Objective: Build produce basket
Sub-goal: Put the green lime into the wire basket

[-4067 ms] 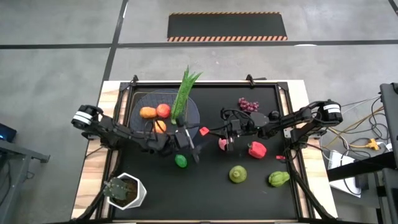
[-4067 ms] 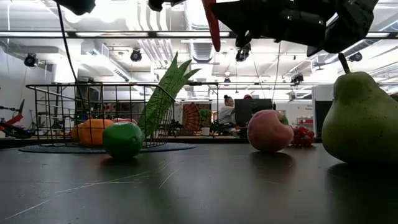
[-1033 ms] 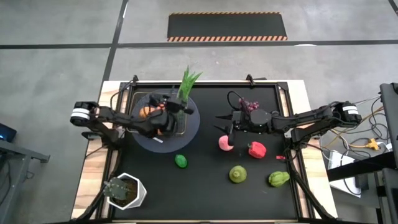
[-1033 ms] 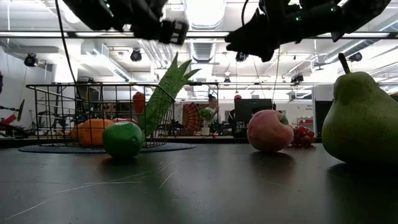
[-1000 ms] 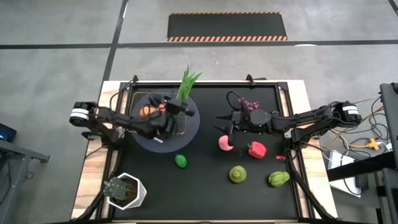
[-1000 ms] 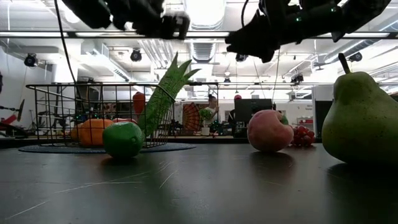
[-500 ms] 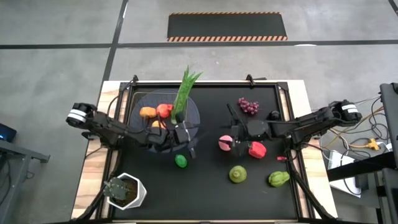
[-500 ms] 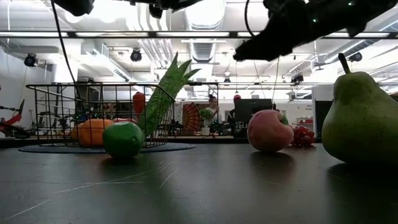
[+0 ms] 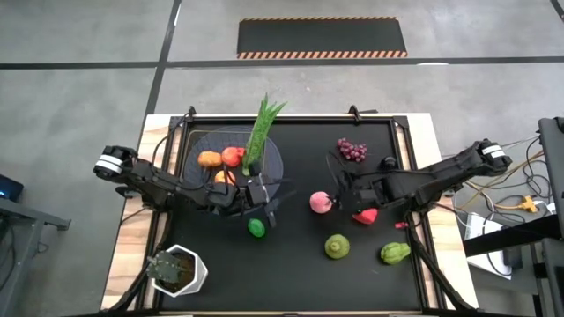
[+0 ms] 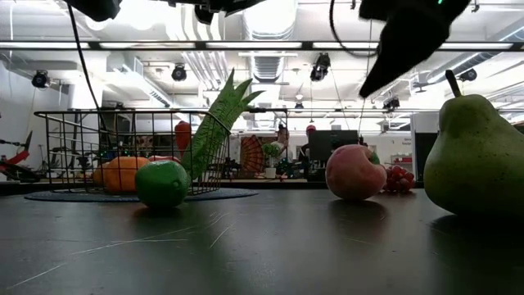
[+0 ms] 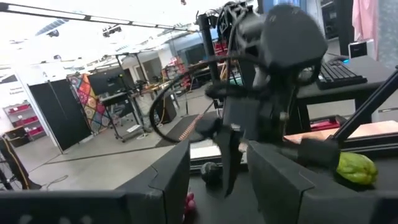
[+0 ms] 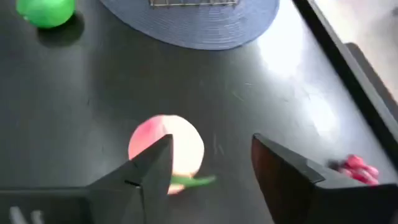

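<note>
The dark wire-grid basket (image 9: 231, 160) on its round grey disc sits at the mat's far left, holding orange and red toy fruits (image 9: 220, 158) and a leafy green stalk (image 9: 260, 132). My left pincer (image 9: 264, 199) hangs released at its near edge. My right pincer (image 9: 337, 199), fingers spread, hovers over the pink peach (image 12: 166, 152).

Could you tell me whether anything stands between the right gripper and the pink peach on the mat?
Nothing visible does. The right gripper is open above the peach, which lies on bare black mat with clear space around it. The green lime and the basket lie farther off, toward the left arm.
</note>
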`<action>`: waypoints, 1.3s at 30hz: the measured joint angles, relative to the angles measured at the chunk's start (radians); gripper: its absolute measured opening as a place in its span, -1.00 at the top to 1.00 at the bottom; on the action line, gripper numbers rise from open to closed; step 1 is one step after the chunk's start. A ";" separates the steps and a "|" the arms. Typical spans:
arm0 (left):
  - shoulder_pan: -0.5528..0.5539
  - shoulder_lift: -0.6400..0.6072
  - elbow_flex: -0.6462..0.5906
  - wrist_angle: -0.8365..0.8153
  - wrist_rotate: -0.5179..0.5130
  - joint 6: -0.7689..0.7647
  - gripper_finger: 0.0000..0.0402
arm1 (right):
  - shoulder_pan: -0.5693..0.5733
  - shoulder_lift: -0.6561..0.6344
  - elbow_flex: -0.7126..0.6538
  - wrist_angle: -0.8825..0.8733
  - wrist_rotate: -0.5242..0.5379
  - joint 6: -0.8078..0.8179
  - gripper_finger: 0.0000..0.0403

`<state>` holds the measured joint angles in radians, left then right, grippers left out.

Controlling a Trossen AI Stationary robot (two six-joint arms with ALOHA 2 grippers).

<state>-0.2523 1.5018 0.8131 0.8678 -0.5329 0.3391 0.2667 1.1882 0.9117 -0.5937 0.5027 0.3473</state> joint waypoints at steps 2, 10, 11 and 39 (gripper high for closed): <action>0.000 0.003 0.000 0.001 0.000 -0.027 0.29 | 0.030 -0.008 0.036 -0.079 0.041 0.006 0.09; 0.000 0.006 0.003 -0.003 0.004 -0.144 0.29 | 0.093 -0.087 -0.090 0.232 0.062 -0.302 0.36; 0.000 0.006 0.003 -0.003 0.004 -0.161 0.29 | 0.091 -0.102 -0.129 0.321 0.023 -0.369 0.38; -0.128 0.126 0.272 -0.685 0.113 -0.745 0.38 | -0.074 -0.383 -0.512 1.030 -0.327 -0.896 0.76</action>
<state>-0.3802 1.6276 1.0851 0.1823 -0.4198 -0.4062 0.1926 0.8047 0.3996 0.4368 0.1753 -0.5492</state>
